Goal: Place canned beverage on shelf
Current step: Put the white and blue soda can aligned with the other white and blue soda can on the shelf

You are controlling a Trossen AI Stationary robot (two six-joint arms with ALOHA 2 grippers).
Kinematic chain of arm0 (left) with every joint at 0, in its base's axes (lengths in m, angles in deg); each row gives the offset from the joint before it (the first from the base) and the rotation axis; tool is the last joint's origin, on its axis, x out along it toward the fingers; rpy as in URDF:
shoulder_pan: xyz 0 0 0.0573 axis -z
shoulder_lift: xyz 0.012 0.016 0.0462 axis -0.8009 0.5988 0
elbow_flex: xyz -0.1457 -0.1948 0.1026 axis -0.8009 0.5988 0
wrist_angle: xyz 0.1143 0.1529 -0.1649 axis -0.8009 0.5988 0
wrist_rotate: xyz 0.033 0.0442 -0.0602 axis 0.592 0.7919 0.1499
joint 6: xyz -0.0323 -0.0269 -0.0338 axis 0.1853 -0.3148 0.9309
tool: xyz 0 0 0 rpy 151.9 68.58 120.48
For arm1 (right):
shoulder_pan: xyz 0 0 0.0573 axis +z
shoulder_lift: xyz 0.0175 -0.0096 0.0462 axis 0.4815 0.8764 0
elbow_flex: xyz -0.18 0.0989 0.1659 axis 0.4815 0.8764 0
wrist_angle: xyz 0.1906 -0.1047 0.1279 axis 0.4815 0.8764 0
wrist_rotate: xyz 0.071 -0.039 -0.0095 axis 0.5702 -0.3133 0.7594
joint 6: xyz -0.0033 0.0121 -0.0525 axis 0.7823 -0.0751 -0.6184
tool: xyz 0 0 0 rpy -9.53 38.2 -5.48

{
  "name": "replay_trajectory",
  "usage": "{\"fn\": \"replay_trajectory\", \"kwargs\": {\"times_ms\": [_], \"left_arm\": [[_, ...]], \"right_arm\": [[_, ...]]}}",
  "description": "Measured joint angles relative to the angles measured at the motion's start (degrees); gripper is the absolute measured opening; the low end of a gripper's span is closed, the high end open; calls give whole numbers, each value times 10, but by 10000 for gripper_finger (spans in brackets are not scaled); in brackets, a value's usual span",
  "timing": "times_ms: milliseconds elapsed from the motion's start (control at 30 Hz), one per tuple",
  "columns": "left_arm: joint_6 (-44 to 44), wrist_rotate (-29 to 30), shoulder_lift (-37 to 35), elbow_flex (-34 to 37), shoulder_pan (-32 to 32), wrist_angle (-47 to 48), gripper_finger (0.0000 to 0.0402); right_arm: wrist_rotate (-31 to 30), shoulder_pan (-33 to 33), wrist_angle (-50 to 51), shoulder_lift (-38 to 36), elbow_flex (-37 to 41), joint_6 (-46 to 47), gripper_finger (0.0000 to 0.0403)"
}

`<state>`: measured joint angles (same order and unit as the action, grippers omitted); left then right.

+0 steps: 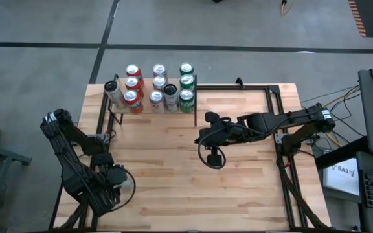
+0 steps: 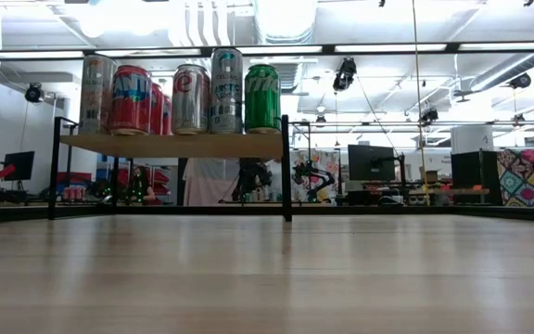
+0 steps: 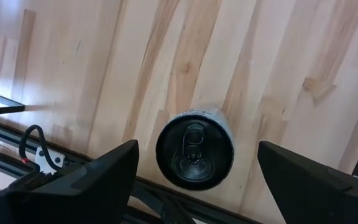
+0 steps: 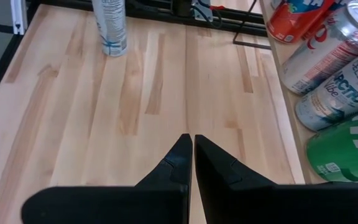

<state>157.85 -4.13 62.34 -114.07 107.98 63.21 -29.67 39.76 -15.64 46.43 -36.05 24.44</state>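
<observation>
Shelf, upper left of the high view: stocked with about ten upright cans, in rows.
Remaining item: one white can, upright on the tabletop near the lower left corner, not yet shelved.
Left gripper: directly above that can, jaws spread wide to either side, gripping nothing.
Right gripper: mid-tabletop, jaws closed together, empty, idle.
Status: mostly done; pick-up and placement of the last can outstanding.
</observation>
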Motion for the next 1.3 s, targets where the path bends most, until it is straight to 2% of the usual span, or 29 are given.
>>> {"fn": "replay_trajectory", "kwargs": {"times_ms": [367,767,1300], "left_arm": [[4,-9,-1,46,0,-19,315],[4,-16,-1,63,1,-44,315],[4,-16,-1,133,1,-99,314]], "right_arm": [[0,22,0,0,0,0,9],[0,21,0,0,0,8,9],[-1,21,0,0,0,11,9]]}}
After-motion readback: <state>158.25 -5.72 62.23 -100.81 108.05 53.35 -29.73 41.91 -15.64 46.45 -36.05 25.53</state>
